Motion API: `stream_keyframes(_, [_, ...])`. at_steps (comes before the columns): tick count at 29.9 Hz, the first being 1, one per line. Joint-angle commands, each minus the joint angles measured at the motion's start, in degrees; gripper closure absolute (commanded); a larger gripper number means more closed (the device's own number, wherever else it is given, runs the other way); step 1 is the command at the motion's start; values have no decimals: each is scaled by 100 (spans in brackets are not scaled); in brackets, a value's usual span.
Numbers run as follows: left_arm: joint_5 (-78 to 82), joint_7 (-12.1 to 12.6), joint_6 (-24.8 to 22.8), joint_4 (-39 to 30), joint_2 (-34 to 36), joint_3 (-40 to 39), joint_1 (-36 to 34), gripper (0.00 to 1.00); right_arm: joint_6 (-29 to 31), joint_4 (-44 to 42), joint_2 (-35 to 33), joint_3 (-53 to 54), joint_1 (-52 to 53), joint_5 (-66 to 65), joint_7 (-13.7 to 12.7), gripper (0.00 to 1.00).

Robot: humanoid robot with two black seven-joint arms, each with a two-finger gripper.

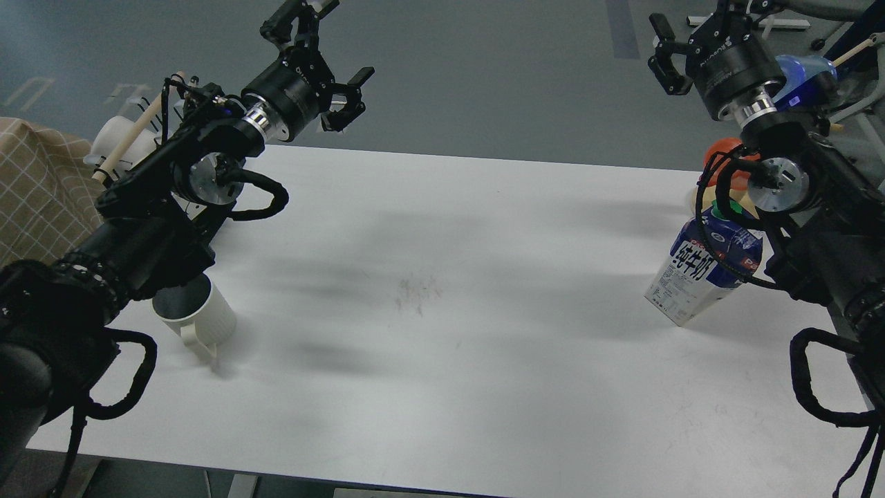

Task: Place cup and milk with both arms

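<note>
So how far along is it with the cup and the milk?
Nothing looks done yet. The cup stands at the table's left edge, the milk at the right. The left gripper and right gripper are raised, jaws open and empty. Grasping and placing remain.

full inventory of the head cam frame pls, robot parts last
table: 1, white, fills the middle of the view
cup: 1, cream-white ribbed, dark inside, near left of table, partly under the left arm
milk: 1, blue-and-white carton, right side of table, partly behind the right arm
orange item: 1, far right edge, behind the arm; cannot tell what it is
checked cloth: 1, beige, left edge
white rack with wooden stick: 1, far left, behind the left arm
left gripper: 1, black, raised past the table's far edge, open, empty
right gripper: 1, black, raised at top right, open, empty
</note>
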Motion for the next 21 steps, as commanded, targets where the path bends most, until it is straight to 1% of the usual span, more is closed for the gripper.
stream_keyframes(1, [16, -70, 0, -21, -11, 15, 39, 2, 0, 14, 12, 8, -74, 1, 0, 0])
stream_keyframes(2, [33, -105, 0, -21, -20, 24, 39, 2, 0, 14, 3, 8, -74, 1, 0, 0])
stream_keyframes(3, [33, -193, 0, -21, -20, 24, 31, 1, 0, 14, -6, 8, -83, 1, 0, 0])
stream_keyframes(6, [33, -237, 0, -12, -11, 24, 22, 1, 0, 31, 3, 8, -74, 1, 9, 0])
stream_keyframes(8, [33, -238, 0, 6, 23, 33, -22, 1, 0, 31, 21, 25, -39, 1, 9, 0])
stream_keyframes(12, [42, -159, 0, 76, 146, 33, -154, 1, 0, 31, 47, 34, 5, 1, 9, 0])
stream_keyframes(16, [16, -167, 0, 514, 147, -37, -189, 1, 0, 31, 109, 43, 31, 1, 9, 0])
stream_keyframes(21, [25, -185, 0, 524, 94, -11, -181, 1, 0, 31, 144, 43, 31, 1, 9, 0])
